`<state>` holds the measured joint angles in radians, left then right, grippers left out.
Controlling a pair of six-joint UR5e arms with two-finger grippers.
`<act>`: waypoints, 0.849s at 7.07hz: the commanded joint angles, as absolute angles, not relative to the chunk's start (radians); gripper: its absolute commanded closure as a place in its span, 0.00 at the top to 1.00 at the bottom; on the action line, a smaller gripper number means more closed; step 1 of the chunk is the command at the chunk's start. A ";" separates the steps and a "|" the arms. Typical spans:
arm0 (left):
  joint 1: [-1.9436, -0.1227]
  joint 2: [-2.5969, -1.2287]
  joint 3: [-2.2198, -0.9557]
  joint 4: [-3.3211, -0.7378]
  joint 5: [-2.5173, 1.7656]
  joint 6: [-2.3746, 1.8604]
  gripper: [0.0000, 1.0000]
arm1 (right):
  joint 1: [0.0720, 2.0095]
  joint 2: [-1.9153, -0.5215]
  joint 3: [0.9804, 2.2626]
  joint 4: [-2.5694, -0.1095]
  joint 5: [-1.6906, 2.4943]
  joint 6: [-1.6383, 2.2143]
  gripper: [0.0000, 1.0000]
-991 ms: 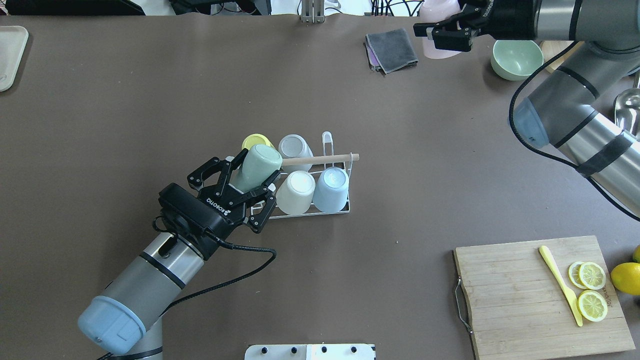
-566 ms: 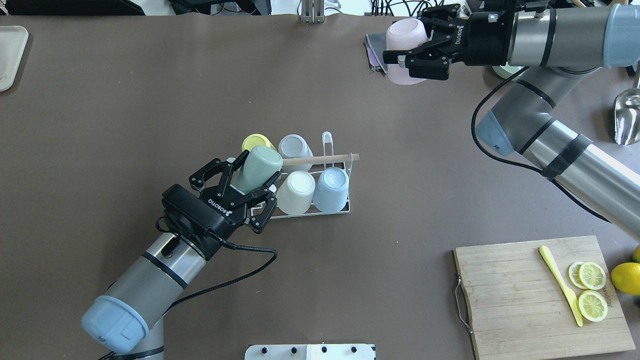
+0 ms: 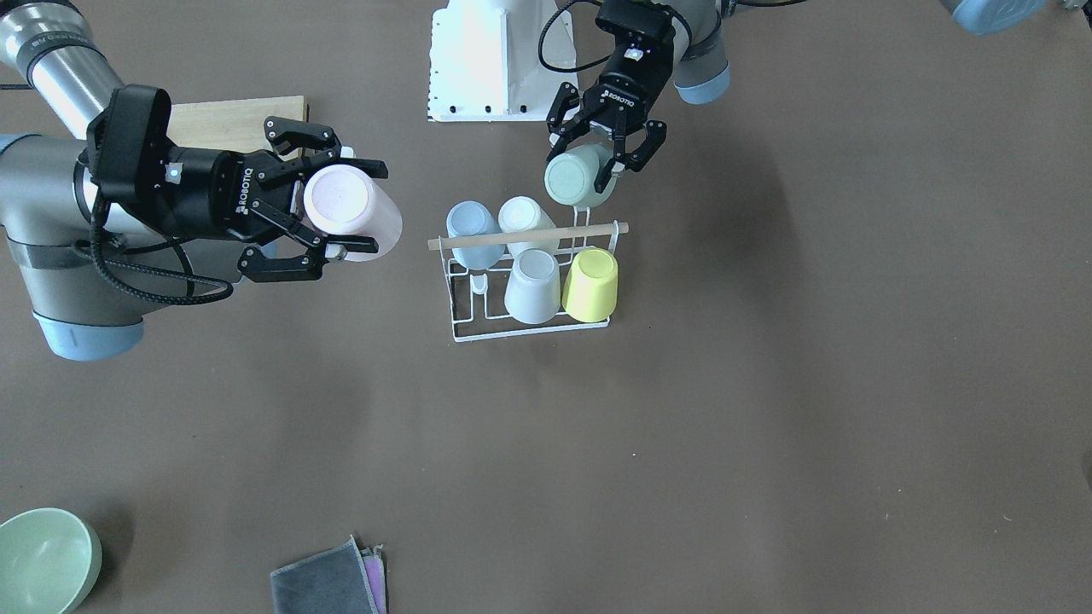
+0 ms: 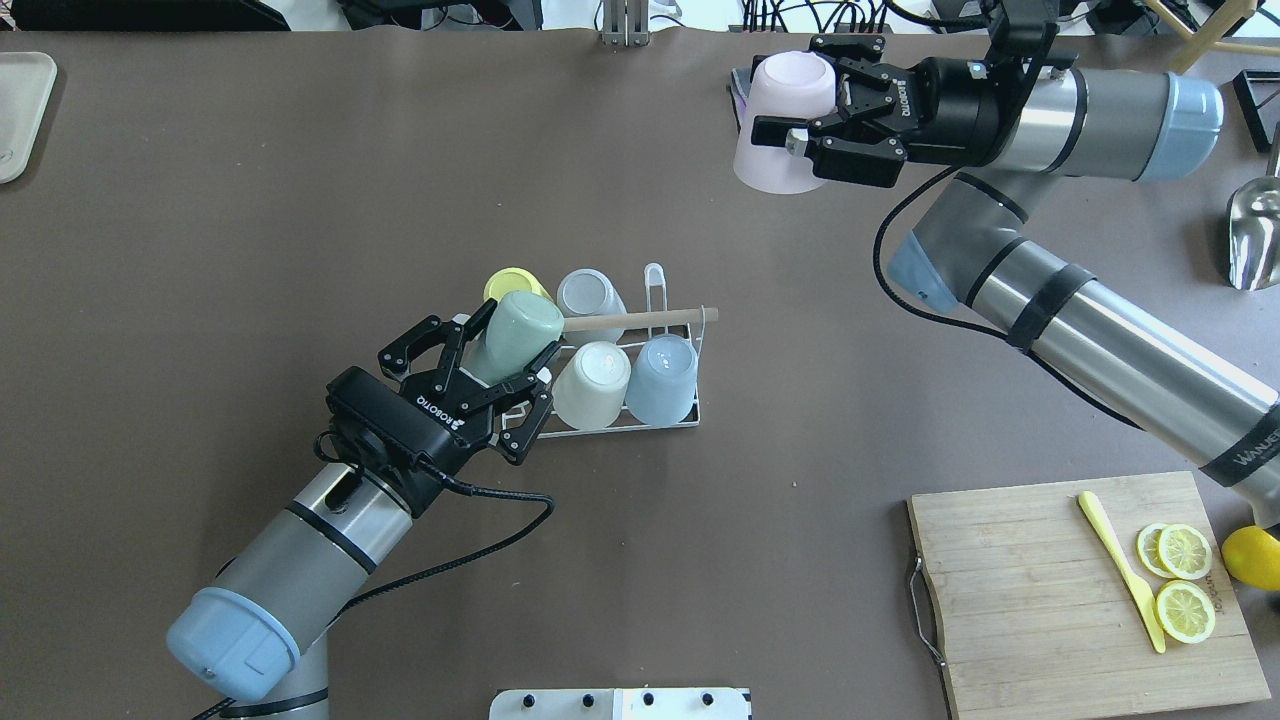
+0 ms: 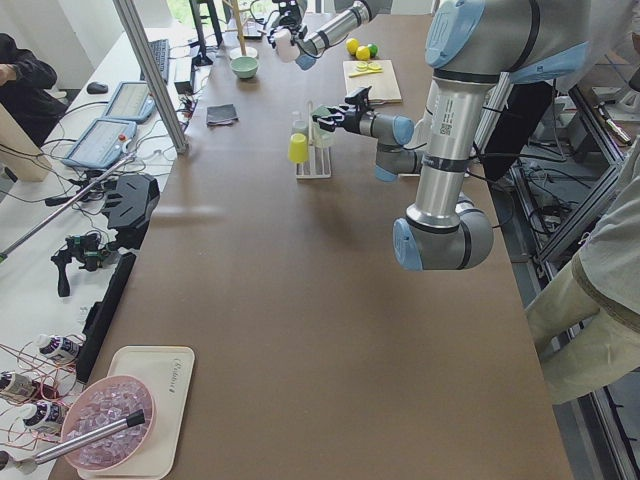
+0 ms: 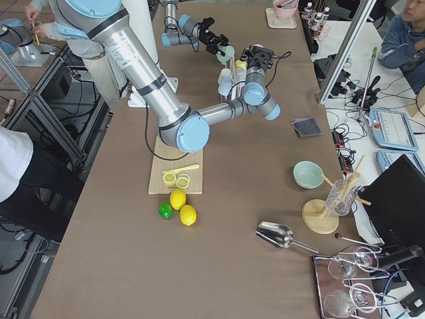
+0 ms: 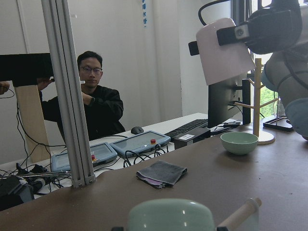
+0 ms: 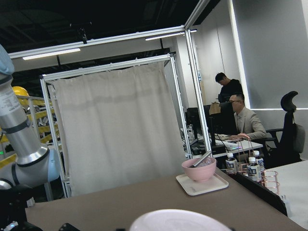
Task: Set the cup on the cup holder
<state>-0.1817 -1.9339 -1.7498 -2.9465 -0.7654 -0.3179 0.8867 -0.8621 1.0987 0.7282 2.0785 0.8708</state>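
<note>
The cup holder (image 4: 620, 424), a white wire rack with a wooden rod (image 4: 640, 320), stands mid-table. It carries yellow (image 4: 512, 282), greyish (image 4: 590, 292), cream (image 4: 592, 385) and light blue (image 4: 662, 378) cups upside down. A green cup (image 4: 515, 335) leans tilted at the rack's left end, and my left gripper (image 4: 495, 350) is shut on it. My right gripper (image 4: 790, 100) is shut on a pink cup (image 4: 780, 125), held in the air above the far table, well right of the rack. One upright prong (image 4: 653, 285) is bare.
A wooden cutting board (image 4: 1030, 600) with lemon slices and a yellow knife lies front right, a lemon (image 4: 1250, 555) beside it. A metal scoop (image 4: 1255, 230) is at the right edge. A green bowl (image 3: 43, 558) and a grey cloth (image 3: 328, 584) lie at the far side.
The right arm swung left from the far right corner with the pink cup in its gripper. The left gripper and the green cup hardly moved.
</note>
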 commanded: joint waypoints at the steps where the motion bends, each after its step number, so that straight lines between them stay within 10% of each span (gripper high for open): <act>1: -0.184 -1.934 -1.746 -2.948 -0.767 -0.318 0.00 | 0.815 -0.845 1.039 0.729 2.063 0.701 0.00; 6: -0.184 -1.942 -1.741 -2.941 -0.767 -0.318 0.00 | 0.733 -0.798 0.997 0.487 2.017 0.342 0.00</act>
